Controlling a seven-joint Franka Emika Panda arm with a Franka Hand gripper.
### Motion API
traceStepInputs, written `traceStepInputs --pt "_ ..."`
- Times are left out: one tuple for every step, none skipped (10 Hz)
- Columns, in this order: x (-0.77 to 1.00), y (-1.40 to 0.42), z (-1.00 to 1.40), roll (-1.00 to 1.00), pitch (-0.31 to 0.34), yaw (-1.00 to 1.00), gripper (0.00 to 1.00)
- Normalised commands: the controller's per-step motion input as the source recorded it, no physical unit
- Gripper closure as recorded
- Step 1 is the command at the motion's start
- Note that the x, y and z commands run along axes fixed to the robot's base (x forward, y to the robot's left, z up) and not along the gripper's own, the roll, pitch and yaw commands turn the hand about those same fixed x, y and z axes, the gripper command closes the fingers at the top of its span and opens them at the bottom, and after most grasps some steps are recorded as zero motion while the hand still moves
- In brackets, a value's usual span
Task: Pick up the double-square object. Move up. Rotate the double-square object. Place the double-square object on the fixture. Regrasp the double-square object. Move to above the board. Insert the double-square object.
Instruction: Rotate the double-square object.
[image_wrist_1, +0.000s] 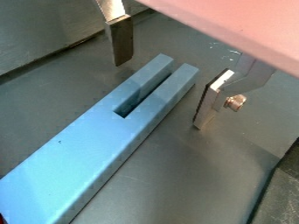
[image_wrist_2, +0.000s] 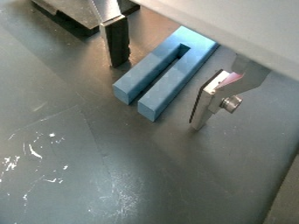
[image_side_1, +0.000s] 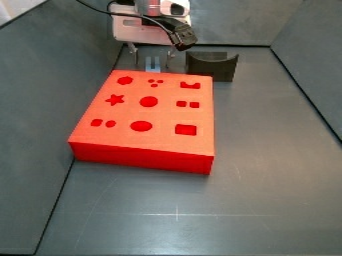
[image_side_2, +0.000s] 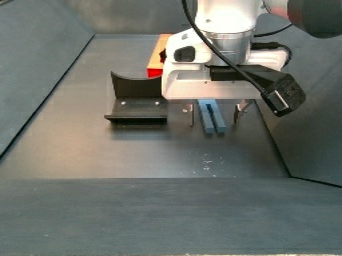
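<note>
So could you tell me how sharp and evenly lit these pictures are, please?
In both wrist views the double-square object is sharp between the open gripper fingers, while the pale housing close to the lens is blurred. In a wrist view the floor shows bright scuff glints. In a side view the board is saturated and evenly lit. In a side view the fixture is dim but legible.

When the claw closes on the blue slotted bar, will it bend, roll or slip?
The double-square object looks rigid, so it probably will not bend. Its flat sides and square edges make rolling unlikely. The open claw straddles it near the slotted end, off-centre, so its long free end may tilt when lifted.
</note>
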Motion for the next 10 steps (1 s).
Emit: traceStepInputs --pt "0.01 0.01 -0.17 -0.12 -0.034 0.00 0.00" --pt "0.01 0.01 -0.17 -0.12 -0.034 0.00 0.00" --pt "0.01 0.01 -0.17 -0.12 -0.034 0.00 0.00" --pt "0.01 0.01 -0.17 -0.12 -0.034 0.00 0.00" --pt "0.01 0.01 -0.17 -0.12 -0.034 0.00 0.00" --pt "0.01 0.01 -0.17 -0.12 -0.034 0.00 0.00" --pt "0.01 0.01 -0.17 -0.12 -0.034 0.00 0.00" --pt "0.01 0.01 -0.17 -0.12 -0.034 0.00 0.00" --pt "0.01 0.01 -0.17 -0.12 -0.034 0.00 0.00" --pt "0.01 0.01 -0.17 -0.12 -0.034 0.00 0.00"
